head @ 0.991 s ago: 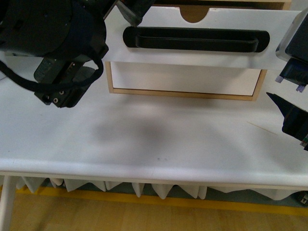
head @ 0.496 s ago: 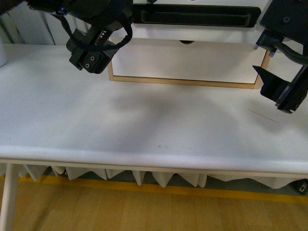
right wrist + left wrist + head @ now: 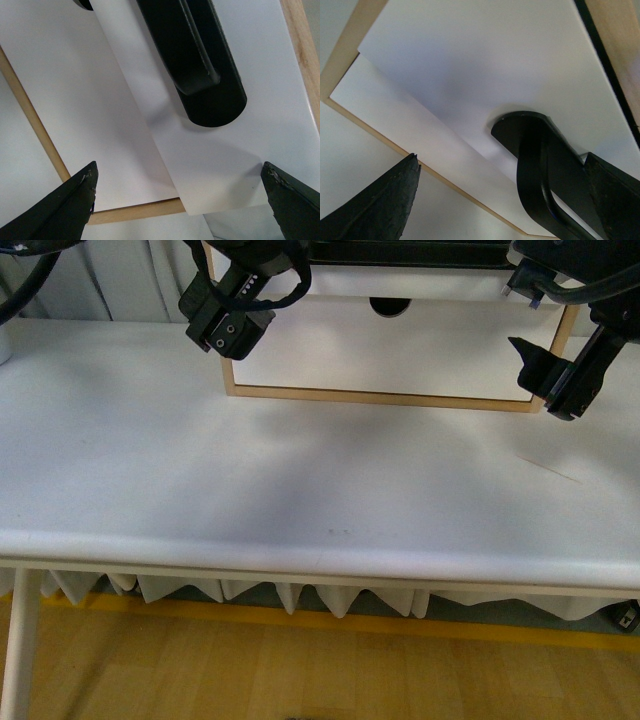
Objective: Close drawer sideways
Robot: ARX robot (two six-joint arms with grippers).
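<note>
The drawer [image 3: 430, 282] has a white front and a long black bar handle [image 3: 400, 252], cut off by the top edge of the front view. Its front stands out a little from the wood-framed cabinet [image 3: 380, 397]. My left gripper [image 3: 232, 320] is open at the drawer's left end. In the left wrist view [image 3: 502, 165] the handle's end [image 3: 535, 150] lies between its fingers. My right gripper [image 3: 550, 375] is open at the drawer's right end. In the right wrist view [image 3: 179, 170] the drawer front's corner [image 3: 215, 170] lies between its fingers, below the handle's end [image 3: 200, 75].
A plain white drawer front [image 3: 400, 350] with a small dark notch [image 3: 390, 306] sits below the handled one. The cabinet stands at the back of a white table [image 3: 300, 480]. The table's front edge [image 3: 320, 565] runs across the view, with wooden floor below.
The handled drawer front has gone from large and near to smaller at the top of the view. Both grippers moved up and farther away with it, staying at its two ends.
</note>
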